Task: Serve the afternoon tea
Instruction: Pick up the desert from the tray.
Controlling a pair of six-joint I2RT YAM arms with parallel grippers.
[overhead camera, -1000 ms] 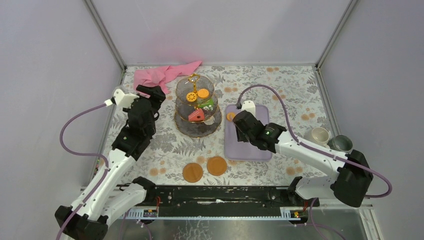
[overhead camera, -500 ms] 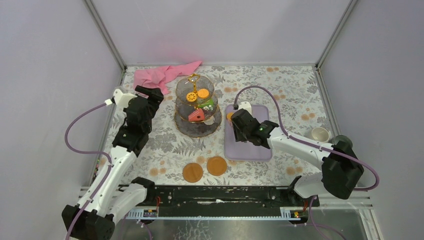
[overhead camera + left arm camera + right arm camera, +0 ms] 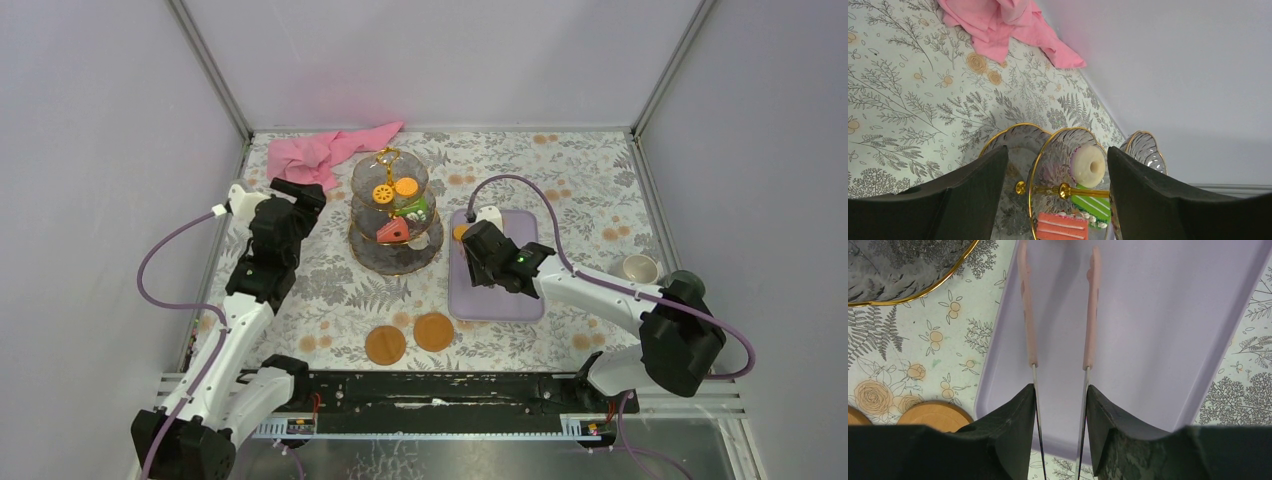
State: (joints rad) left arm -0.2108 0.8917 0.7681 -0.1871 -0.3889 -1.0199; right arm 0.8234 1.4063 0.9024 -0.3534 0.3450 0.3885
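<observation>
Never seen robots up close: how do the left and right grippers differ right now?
The left gripper is open and empty; the right gripper is shut on the pink tongs. The left gripper faces the glass stand; the right gripper is over the lilac tray. Both are black and two-fingered.

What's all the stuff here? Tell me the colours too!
stand: one, clear glass with gold, mid-table
orange biscuits: two, orange, top tier
green cake: one, green, under the top tier
pink cake slice: one, pink, under the top tier
doughnut: one, white, on the stand
orange piece: one, orange, tray's left edge
tray: one, lilac, right of the stand
tongs: one, pink, over the tray
brown discs: two, brown, front, side by side
cloth: one, pink, back left
cream mug: one, cream, far right
grey-green mug: one, mostly hidden behind the right arm
tablecloth: one, white floral
left gripper: one, black, open, empty, beside the stand
right gripper: one, black, shut on the tongs
</observation>
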